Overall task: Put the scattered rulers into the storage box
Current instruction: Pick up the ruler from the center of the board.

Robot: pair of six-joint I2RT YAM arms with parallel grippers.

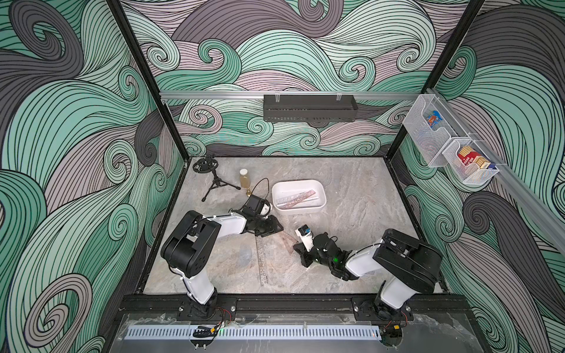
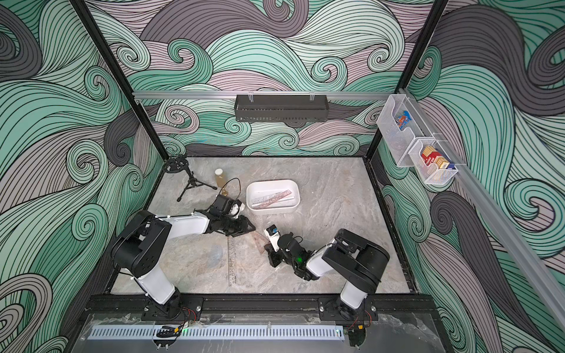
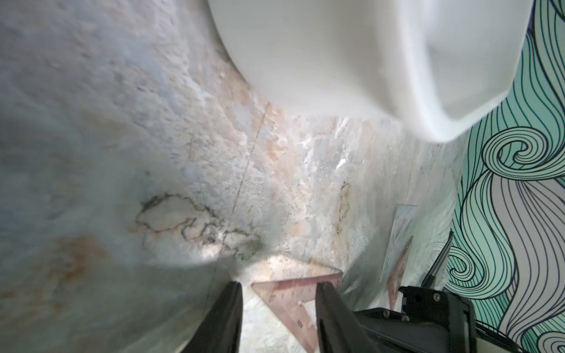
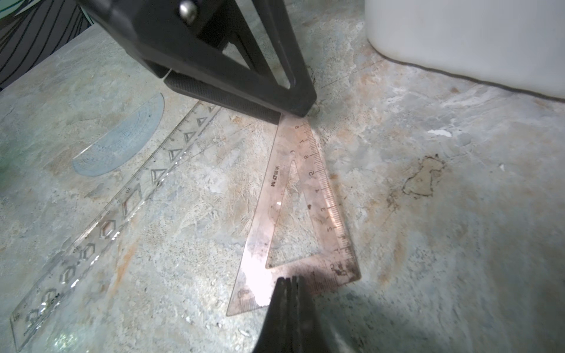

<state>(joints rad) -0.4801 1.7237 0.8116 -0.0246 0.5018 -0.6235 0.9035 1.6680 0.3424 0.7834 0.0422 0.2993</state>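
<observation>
The storage box (image 1: 298,211) sits just past mid-table. In it I see a pinkish ruler (image 1: 302,195) lying slantwise with a clear strip beside it. On the right wall two mesh baskets (image 1: 419,137) hold small coloured packs. A black perforated tray (image 1: 310,108) hangs on the far rail, and I can't see what is in it.

Nearer me, on the marble table (image 1: 360,244), lie a pink set square (image 4: 319,198), a long clear ruler (image 4: 110,226) to its left, and a bluish protractor (image 4: 122,140) further left.

My left gripper (image 3: 279,308) has its jaws partly apart, straddling the set square's narrow tip just on the near side of the box. My right gripper (image 4: 289,284) is pinched closed, its tips resting on the set square's wide end.

A bottle (image 1: 243,178) and a small tripod (image 1: 211,177) stand at the far left. Walls of swirling green, grey and mauve surround the cell.
</observation>
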